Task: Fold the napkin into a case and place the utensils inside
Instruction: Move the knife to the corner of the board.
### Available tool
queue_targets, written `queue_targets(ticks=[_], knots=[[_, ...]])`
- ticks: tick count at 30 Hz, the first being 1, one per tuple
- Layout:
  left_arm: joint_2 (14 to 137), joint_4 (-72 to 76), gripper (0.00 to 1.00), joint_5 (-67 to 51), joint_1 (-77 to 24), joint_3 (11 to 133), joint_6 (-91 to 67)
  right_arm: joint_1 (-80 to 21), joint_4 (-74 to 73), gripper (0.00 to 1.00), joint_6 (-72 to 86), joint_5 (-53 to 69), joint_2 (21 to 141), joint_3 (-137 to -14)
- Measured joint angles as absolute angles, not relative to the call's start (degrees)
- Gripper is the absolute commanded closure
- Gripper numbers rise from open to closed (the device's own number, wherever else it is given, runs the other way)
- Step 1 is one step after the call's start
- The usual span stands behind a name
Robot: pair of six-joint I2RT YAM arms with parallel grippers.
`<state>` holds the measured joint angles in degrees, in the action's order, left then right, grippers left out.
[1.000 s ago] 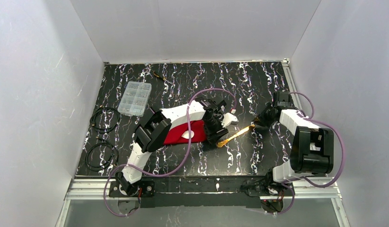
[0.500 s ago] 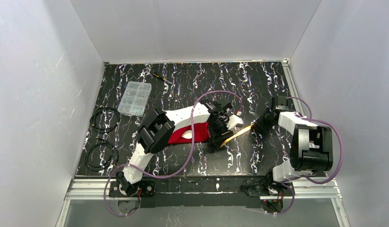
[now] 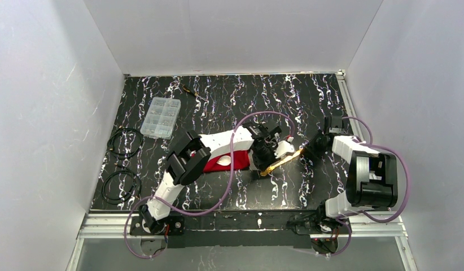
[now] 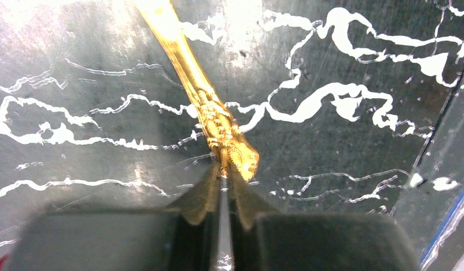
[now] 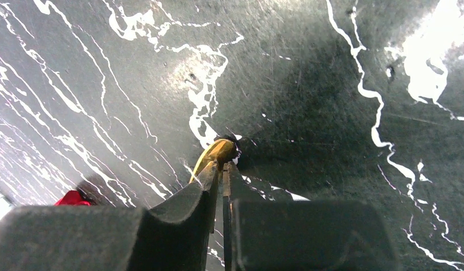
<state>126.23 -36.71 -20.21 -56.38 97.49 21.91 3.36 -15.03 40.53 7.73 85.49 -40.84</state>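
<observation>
The red napkin [image 3: 237, 160] lies folded as a case under my left arm, and a white spoon [image 3: 223, 162] rests on it. The yellow-gold utensil [image 3: 283, 160] spans the gap between both grippers, slanting from near left to far right. My left gripper [image 3: 264, 167] is shut on its ornate near end [image 4: 235, 158], jaws pressed together around it. My right gripper [image 3: 306, 151] is shut on the far end [image 5: 217, 152]. In the left wrist view, the gold shaft [image 4: 187, 70] runs up and left, away from my left gripper [image 4: 223, 172]. A corner of the napkin [image 5: 71, 197] shows left of my right gripper [image 5: 224, 167].
A clear compartment box [image 3: 160, 117] stands at the back left. Two black cable coils [image 3: 125, 141] [image 3: 118, 185] lie by the left edge. A thin black-and-yellow tool [image 3: 190, 90] lies near the back wall. White walls enclose the marbled black table [image 3: 309, 107].
My left gripper moved right off the napkin and shut on the gold utensil's near end. My right gripper kept hold of the far end and shifted slightly.
</observation>
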Motion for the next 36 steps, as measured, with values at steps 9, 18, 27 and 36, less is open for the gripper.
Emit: queue_targets(ticks=[9, 18, 27, 36], knots=[[124.7, -32.5, 1.00, -20.0, -56.9, 94.7, 24.1, 3.4, -19.5, 0.65, 40.5, 6.9, 79.7, -40.2], [121.3, -26.9, 1.00, -20.6, -57.1, 88.8, 29.0, 3.6, -22.7, 0.60, 40.2, 6.3, 74.7, -40.2], [119.9, -25.2, 1.00, -22.1, -57.1, 86.3, 34.2, 3.3, -23.1, 0.60, 39.9, 7.4, 75.7, -37.6], [116.2, -22.7, 1.00, -24.0, -57.1, 80.5, 35.1, -0.6, -23.3, 0.57, 40.3, 7.9, 74.2, -34.0]])
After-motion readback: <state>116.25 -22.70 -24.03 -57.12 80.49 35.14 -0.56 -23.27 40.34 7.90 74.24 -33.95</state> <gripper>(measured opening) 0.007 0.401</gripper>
